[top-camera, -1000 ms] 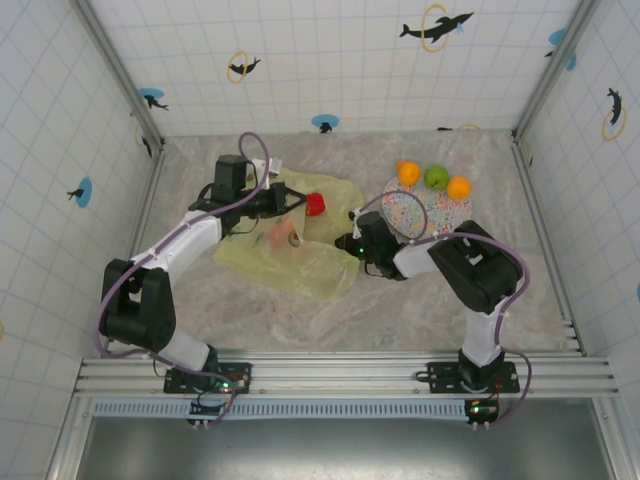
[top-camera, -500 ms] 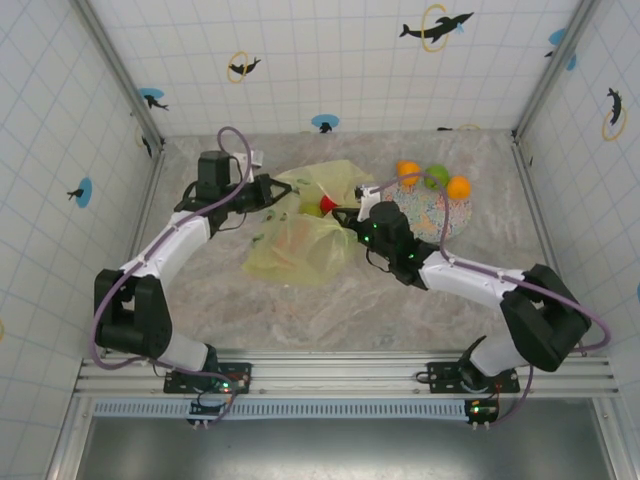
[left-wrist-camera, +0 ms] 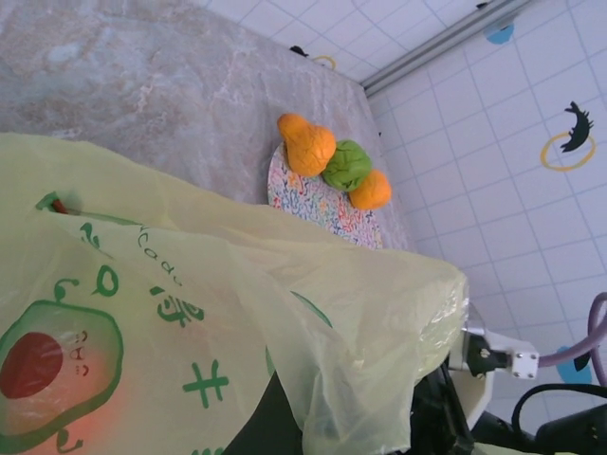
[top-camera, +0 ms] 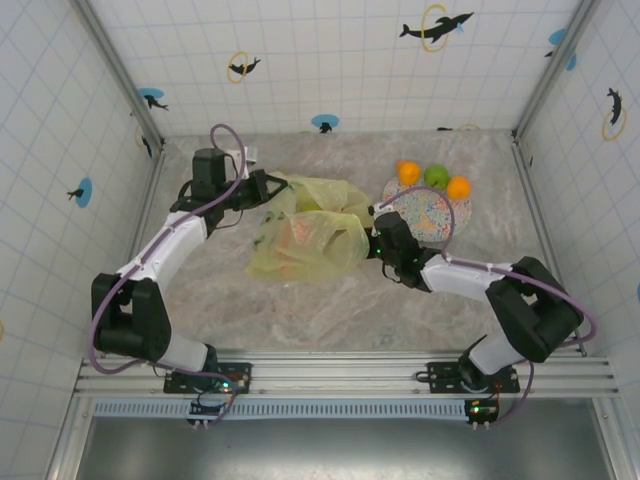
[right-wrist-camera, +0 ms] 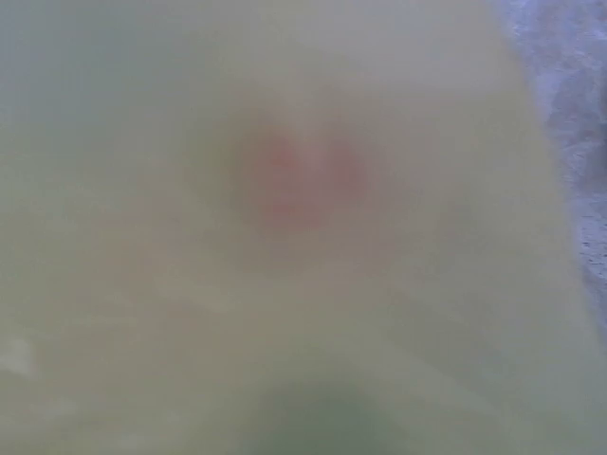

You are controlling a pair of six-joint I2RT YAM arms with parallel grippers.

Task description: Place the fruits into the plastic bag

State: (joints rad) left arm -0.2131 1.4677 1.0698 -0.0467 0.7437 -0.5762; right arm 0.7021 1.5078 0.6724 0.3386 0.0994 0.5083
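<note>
Your left gripper (top-camera: 265,187) is clamped on the left rim of the bag (top-camera: 310,240), right gripper (top-camera: 372,242) buried at its right edge — can't tell its opening or load — three fruits (top-camera: 436,178) sit on the plate (top-camera: 425,212) just right of the bag, right arm nearer.

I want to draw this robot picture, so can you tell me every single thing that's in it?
plastic bag: one, see-through yellow-green with green prints, bunched up mid-table
fruit in the bag: a reddish blur through the plastic, count cannot be told
plate: one, speckled, right of the bag
orange fruits: two, on the plate's far edge
green fruit: one, between the two orange ones
table: one, grey marbled
walls: white tiles, around the table
dolphin stickers: several, dark, on the walls
left gripper: shut on the bag's left edge
right gripper: at the bag's right side, fingers hidden by plastic
</note>
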